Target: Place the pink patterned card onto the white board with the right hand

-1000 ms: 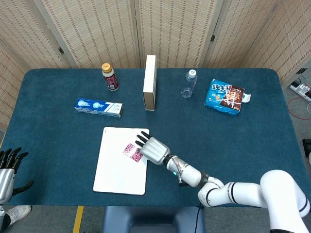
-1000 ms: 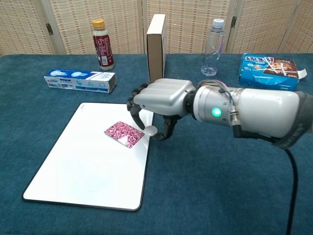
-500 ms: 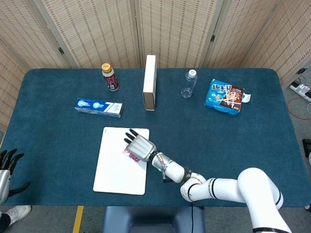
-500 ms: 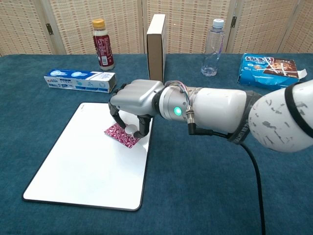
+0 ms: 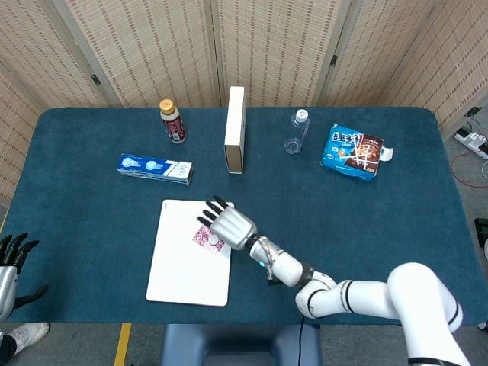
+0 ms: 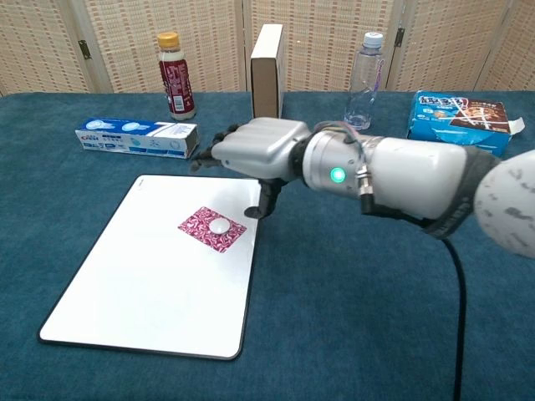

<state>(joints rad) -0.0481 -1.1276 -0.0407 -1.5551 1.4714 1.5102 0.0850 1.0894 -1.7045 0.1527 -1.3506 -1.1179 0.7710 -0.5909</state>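
Note:
The pink patterned card (image 6: 206, 230) (image 5: 204, 239) lies flat on the upper right part of the white board (image 6: 134, 292) (image 5: 179, 274). A small white round piece (image 6: 219, 225) sits on top of the card. My right hand (image 6: 255, 153) (image 5: 229, 225) hovers just above and to the right of the card, fingers spread, holding nothing and touching neither card nor board. My left hand (image 5: 12, 259) shows at the far left edge of the head view, off the table, fingers apart and empty.
Along the back of the blue table stand a brown bottle (image 6: 175, 75), an upright flat box (image 6: 267, 79), a clear water bottle (image 6: 363, 81) and a blue cookie pack (image 6: 460, 111). A toothpaste box (image 6: 136, 138) lies just behind the board.
My right hand has come up off the card and spread its fingers, drawing back to the right. The white round piece it held now rests on the card.

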